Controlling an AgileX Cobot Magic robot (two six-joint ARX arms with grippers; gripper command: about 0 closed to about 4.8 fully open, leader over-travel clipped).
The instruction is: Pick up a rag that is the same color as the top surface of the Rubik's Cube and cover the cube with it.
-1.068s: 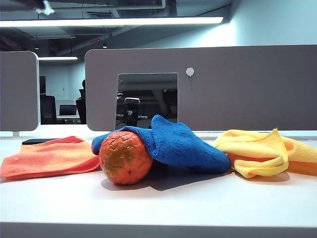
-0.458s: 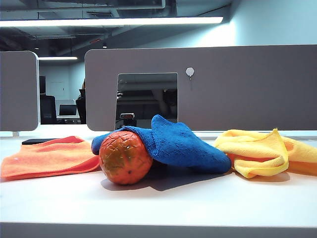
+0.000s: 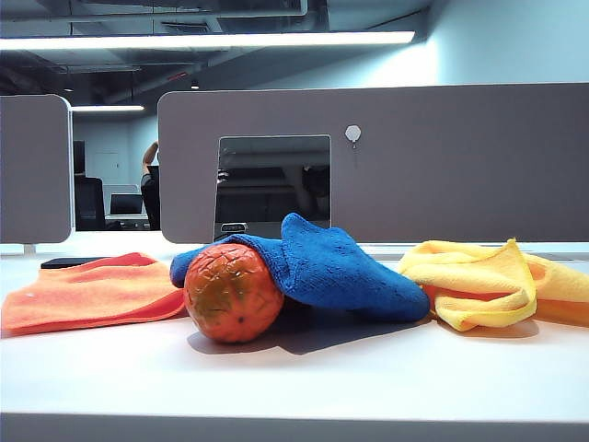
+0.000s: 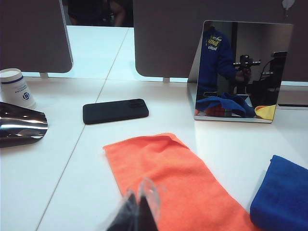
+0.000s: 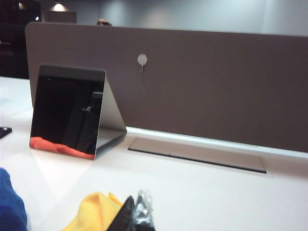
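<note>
Overall, the white table (image 3: 368, 378) carries everything, with a grey partition (image 3: 442, 157) along its far edge and a standing mirror (image 3: 272, 184) in front of that. Three cloths lie in a row in the exterior view: the orange cloth (image 3: 87, 290) flat on the left, the rag (image 3: 322, 267) heaped in the middle, the yellow cloth (image 3: 479, 281) bunched on the right with an orange layer under it. The rag, deep blue and fuzzy, drapes over the back of the orange ball (image 3: 233, 292), touching it. The Rubik's Cube is visible only in the mirror, in the left wrist view. A black phone (image 4: 115, 110) lies beyond the orange cloth, a paper cup (image 4: 15, 88) farther off at the table's edge. Left gripper (image 4: 139, 211): over the near end of the orange cloth, fingertips pressed together, holding nothing. Right gripper (image 5: 137, 216): just beside the yellow cloth, fingers likewise together, empty.
</note>
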